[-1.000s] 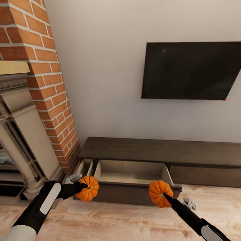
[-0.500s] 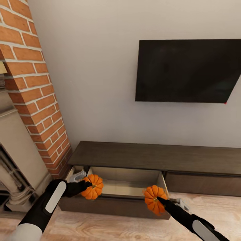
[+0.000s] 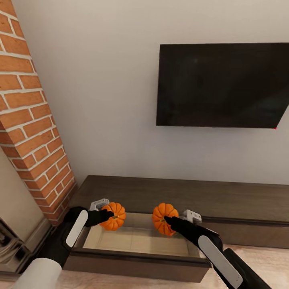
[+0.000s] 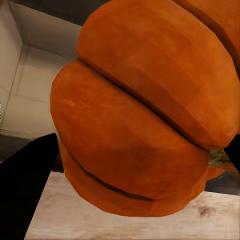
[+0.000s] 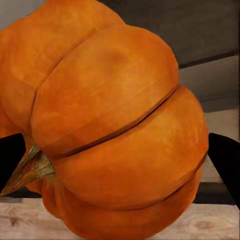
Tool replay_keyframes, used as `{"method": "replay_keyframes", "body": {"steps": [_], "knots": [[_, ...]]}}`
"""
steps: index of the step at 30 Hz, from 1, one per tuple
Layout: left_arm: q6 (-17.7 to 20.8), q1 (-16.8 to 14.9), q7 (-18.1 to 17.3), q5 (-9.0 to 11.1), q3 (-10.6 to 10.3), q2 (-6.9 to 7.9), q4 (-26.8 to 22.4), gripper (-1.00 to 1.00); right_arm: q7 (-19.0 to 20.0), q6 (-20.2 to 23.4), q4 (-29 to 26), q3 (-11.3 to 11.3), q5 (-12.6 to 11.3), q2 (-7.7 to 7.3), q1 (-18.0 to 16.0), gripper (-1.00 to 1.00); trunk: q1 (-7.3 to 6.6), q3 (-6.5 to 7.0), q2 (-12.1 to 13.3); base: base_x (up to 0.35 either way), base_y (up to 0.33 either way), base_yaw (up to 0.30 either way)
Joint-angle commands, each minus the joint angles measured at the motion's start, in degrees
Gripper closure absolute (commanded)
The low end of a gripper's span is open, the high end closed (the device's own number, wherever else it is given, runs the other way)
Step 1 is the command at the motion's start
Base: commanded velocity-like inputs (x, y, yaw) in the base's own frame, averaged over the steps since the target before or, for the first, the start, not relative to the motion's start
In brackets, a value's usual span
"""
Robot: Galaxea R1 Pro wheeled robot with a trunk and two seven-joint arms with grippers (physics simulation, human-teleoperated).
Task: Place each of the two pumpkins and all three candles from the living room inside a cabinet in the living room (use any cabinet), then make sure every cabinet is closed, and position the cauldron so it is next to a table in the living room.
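Tools (image 3: 107, 214) (image 3: 165, 220), pumpkin stems (image 5: 27, 170) inward

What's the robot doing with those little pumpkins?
It is holding one in each gripper. The left gripper is shut on the left pumpkin and the right gripper on the right pumpkin. Both pumpkins hang over the open drawer of the long dark cabinet under the black TV. The drawer's pale inside looks bare, so the pumpkins are not put away yet.
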Motion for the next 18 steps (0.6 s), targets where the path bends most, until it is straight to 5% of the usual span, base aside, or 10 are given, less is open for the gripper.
{"method": "replay_keyframes", "body": {"steps": [1,3,6,7,18], "knots": [[0.15,-0.06,0.71,-0.03,-0.18,-0.16,-0.09,1.00,-1.55,0.10,0.23,0.31,-0.27,0.72,-0.84,1.00,0.03,-0.06,-0.03,0.263,-0.141,0.000],[0.16,-0.07,0.73,-1.34,-0.19,-0.48,-0.14,1.00,-4.33,0.26,1.38,0.53,1.28,3.27,-2.06,1.00,0.03,-0.06,-0.03,0.168,-0.105,0.000],[0.11,-0.07,0.74,-2.40,-0.20,-1.43,-0.13,1.00,-8.19,1.75,4.91,0.55,7.22,8.37,-2.94,1.00,0.03,-0.06,-0.03,0.045,-0.029,0.000],[0.10,-0.07,0.74,-2.53,-0.23,-1.52,-0.08,1.00,-8.55,2.07,5.33,0.49,8.32,9.01,-3.00,1.00,0.03,-0.06,-0.03,0.014,-0.009,0.000],[0.09,-0.06,0.82,-2.86,-1.20,-1.68,0.65,1.00,-9.34,2.64,9.92,0.21,10.16,10.24,-3.12,1.00,0.03,-0.06,-0.03,0.002,-0.001,0.000]]}}
